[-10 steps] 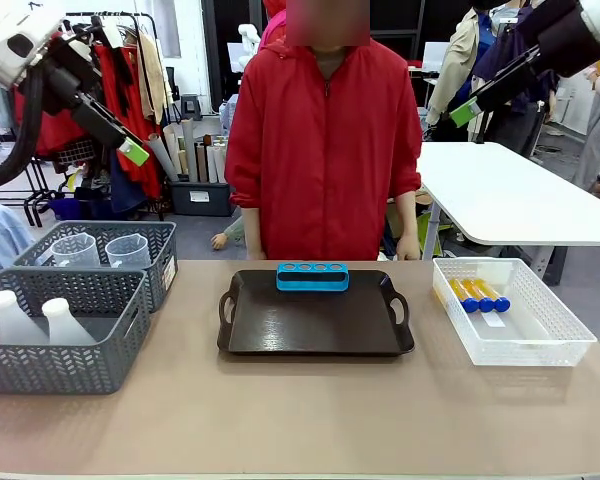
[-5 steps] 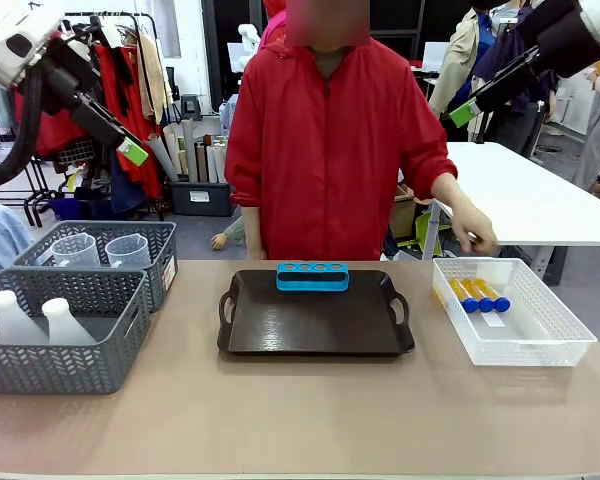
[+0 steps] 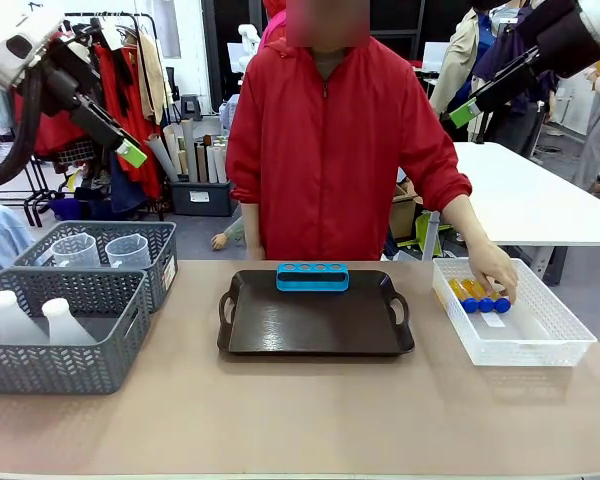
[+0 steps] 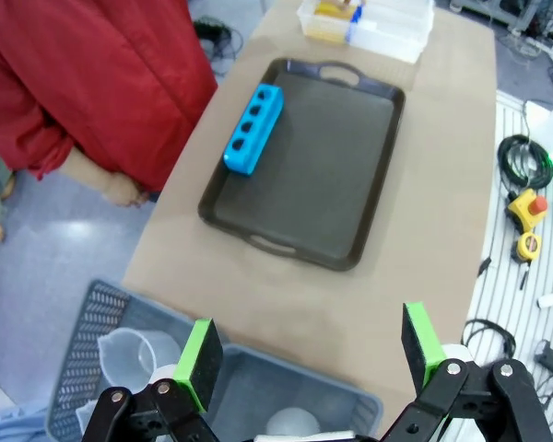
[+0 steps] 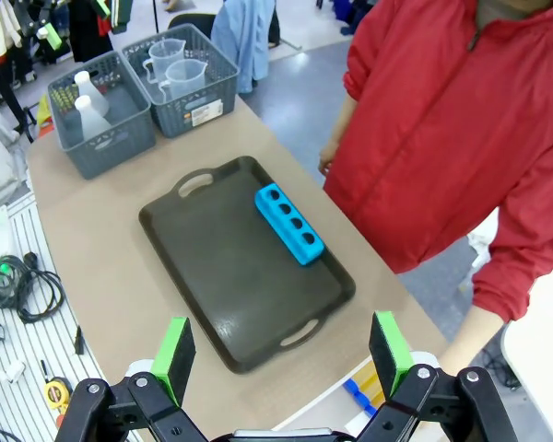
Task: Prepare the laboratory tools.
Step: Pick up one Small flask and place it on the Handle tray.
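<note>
Left gripper [image 4: 311,348] and right gripper [image 5: 281,352] are high over the table, jaws wide apart, holding nothing. Blue rack [image 3: 312,276] stands on the tray's [image 3: 315,325] far edge. Person's hand [image 3: 492,272] touches tubes [image 3: 477,293] in the white bin [image 3: 530,350]. 2 flasks [image 3: 40,320] and 2 jugs [image 3: 105,250] sit in the grey baskets [image 3: 60,365].

Rack [image 3: 312,277] on tray [image 3: 315,330], tubes [image 3: 468,294] in bin [image 3: 545,335]

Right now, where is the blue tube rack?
In the front view the blue rack sits empty at mid-table on the far edge of the dark tray, just before the person; the orange tubes lie in the white bin to its right.
</note>
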You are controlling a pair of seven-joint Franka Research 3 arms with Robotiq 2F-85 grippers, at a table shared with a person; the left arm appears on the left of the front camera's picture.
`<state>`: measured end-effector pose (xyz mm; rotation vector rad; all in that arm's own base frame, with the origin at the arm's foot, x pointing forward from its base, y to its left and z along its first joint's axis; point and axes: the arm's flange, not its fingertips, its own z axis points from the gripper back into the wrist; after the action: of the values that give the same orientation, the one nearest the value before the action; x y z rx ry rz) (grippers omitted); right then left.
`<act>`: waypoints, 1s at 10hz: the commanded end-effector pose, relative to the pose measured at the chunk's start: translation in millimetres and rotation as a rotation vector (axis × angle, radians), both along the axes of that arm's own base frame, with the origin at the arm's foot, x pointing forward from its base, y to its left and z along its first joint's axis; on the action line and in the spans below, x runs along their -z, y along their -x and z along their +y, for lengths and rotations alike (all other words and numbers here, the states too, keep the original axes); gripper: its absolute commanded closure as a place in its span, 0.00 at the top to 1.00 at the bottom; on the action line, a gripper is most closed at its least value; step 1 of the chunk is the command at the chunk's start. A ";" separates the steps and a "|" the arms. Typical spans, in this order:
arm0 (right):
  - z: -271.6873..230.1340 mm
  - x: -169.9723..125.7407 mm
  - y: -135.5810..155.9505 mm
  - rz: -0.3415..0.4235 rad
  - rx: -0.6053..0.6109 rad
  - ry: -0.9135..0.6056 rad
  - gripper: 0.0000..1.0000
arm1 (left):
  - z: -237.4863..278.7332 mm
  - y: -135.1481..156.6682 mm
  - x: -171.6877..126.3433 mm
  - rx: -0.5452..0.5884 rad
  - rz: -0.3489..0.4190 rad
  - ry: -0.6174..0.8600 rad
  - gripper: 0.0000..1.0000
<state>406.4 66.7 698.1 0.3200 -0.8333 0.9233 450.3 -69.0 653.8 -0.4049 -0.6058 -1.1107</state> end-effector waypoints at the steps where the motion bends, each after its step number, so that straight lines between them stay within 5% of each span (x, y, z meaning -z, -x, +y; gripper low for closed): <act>1: -0.6 0.3 0.7 0.001 -0.004 -0.006 1.00 | 4.5 1.5 -2.4 -0.081 0.080 -0.158 1.00; 7: -0.6 0.3 0.7 0.001 -0.004 -0.006 1.00 | 16.1 53.3 23.4 -0.432 0.216 -0.420 1.00; 9: -0.6 0.3 0.7 0.001 -0.004 -0.006 1.00 | 16.0 54.1 42.8 -0.480 0.208 -0.325 1.00; 10: -0.6 0.3 0.7 0.001 -0.004 -0.006 1.00 | 16.1 47.3 26.8 -0.427 0.200 -0.415 1.00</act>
<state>406.5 66.7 697.9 0.3197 -0.8327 0.9230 398.2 -51.8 617.0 -0.0388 -0.2515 -0.7135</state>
